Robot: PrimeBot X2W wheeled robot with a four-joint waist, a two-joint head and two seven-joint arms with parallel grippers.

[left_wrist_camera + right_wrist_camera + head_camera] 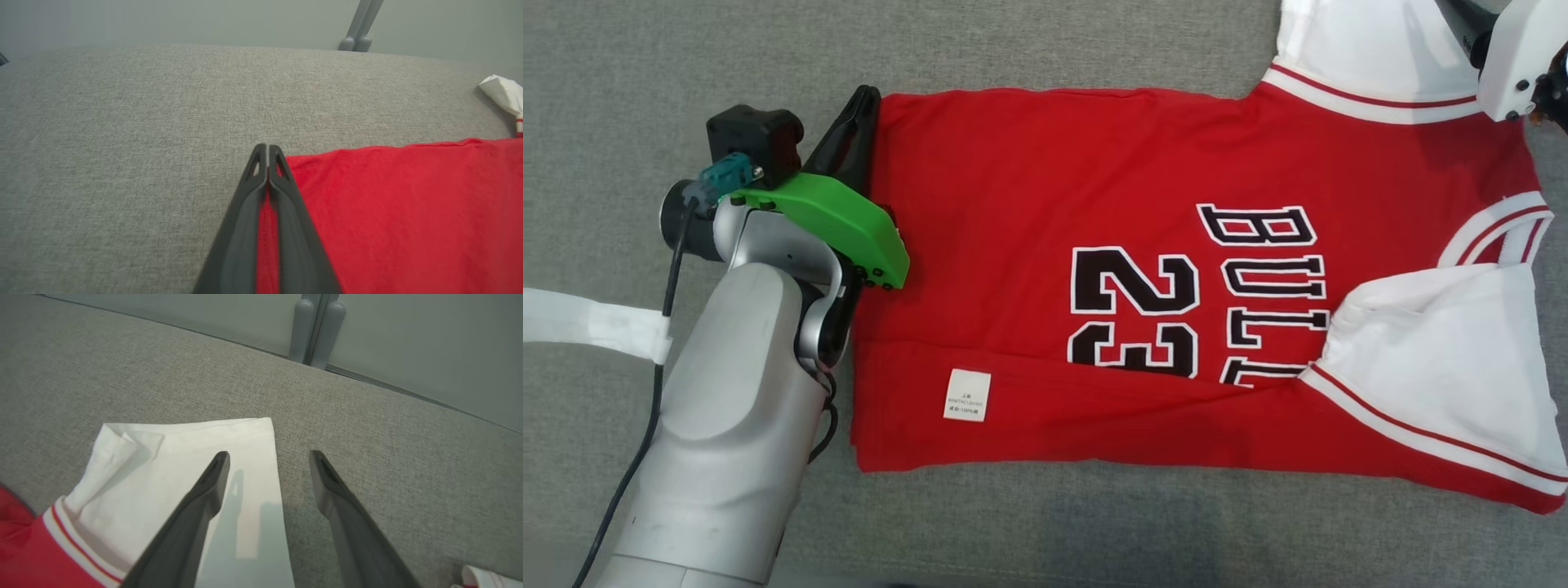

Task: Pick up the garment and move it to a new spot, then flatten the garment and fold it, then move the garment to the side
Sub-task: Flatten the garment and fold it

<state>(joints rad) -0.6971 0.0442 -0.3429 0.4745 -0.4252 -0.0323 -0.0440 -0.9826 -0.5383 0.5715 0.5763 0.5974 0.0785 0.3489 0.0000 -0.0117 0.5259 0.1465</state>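
Observation:
The garment point(1054, 180) is a red jersey with white sleeves and black "BULLS 23" lettering, lying flat on the grey cloth surface point(645, 82). Its lower edge is folded up, showing a white label point(967, 395). My left gripper point(866, 94) lies along the garment's left hem near its far corner. In the left wrist view this gripper point(267, 147) is shut, with red cloth point(388, 204) pinched between its fingers. My right gripper point(269, 457) hovers open over the edge of the far white sleeve point(171, 457), holding nothing. Its white wrist point(1515, 65) sits at the head view's top right.
The grey surface point(122, 143) stretches wide to the left of and beyond the garment. A grey post point(316, 335) stands against the pale wall past the far edge. A black cable point(645, 441) and white strap point(588, 322) run along my left forearm.

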